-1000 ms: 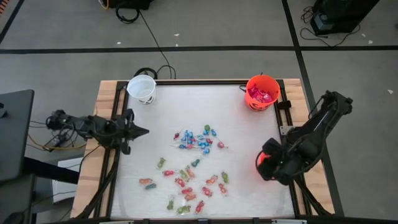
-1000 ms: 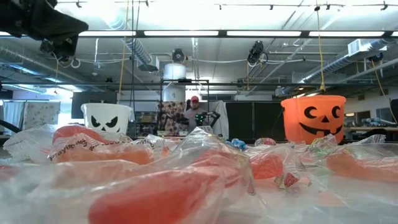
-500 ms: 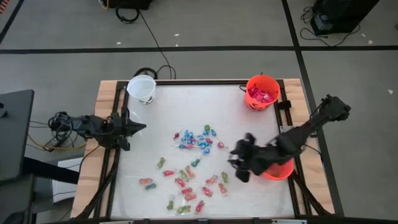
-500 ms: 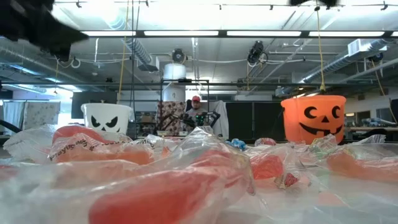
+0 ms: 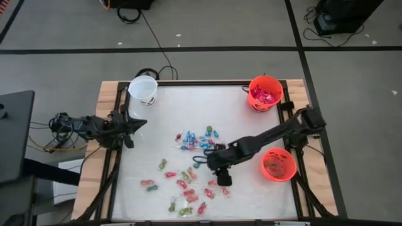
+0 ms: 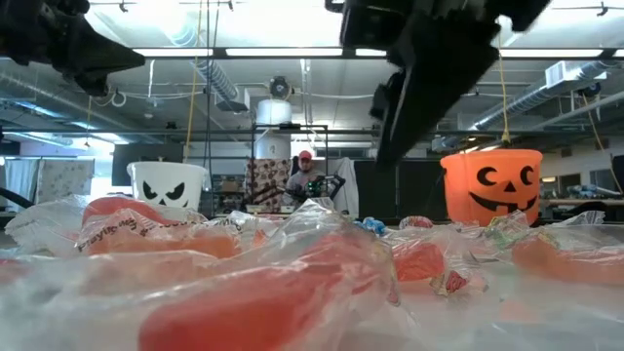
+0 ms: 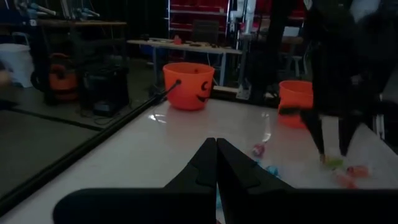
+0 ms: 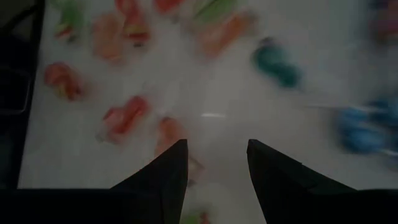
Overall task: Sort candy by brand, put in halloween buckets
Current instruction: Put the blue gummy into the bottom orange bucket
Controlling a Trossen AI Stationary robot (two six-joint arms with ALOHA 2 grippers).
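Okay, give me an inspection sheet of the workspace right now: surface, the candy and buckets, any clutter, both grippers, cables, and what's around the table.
Surface: white table top on a wooden frame, bare away from the sweets.
Job's things: loose candy scattered mid-table; white bucket at the far left corner; orange bucket at the far right corner holds red packets; second orange bucket at the right edge holds some pieces.
Clutter: nothing seen.
Grippers: right gripper open, pointing down over the candy, holding nothing; left gripper shut and empty, at the table's left edge.
Cables: black cable runs across the floor to the table's far side; wires beside the left arm.
Surroundings: grey floor with dark tape lines; a person is seated in the room behind.
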